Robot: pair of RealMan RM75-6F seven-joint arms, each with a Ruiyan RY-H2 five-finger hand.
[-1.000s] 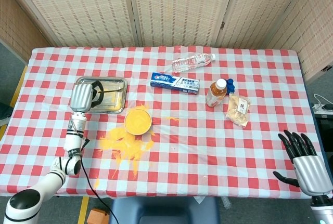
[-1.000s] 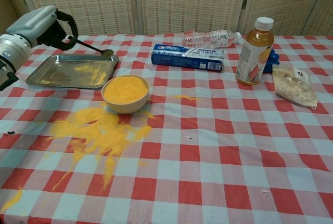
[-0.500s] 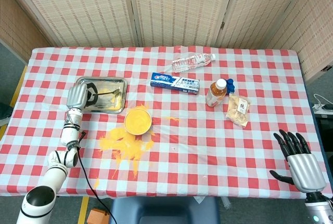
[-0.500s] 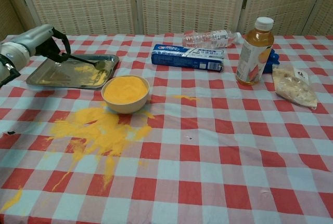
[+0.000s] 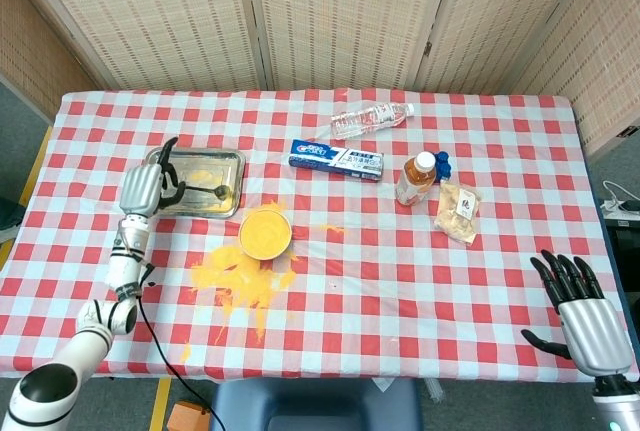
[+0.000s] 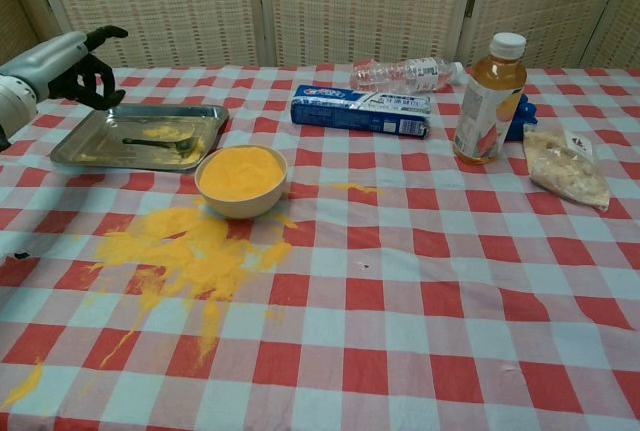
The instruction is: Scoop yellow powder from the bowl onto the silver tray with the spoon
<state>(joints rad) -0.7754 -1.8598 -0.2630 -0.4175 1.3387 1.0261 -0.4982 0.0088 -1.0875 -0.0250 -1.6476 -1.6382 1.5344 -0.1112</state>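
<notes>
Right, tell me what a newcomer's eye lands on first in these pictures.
First, the big splash of spilled yellow powder on the checked cloth, just in front of the full bowl. Next, the silver tray behind the bowl, with the spoon lying in it and the left hand above its far left corner, holding nothing.
</notes>
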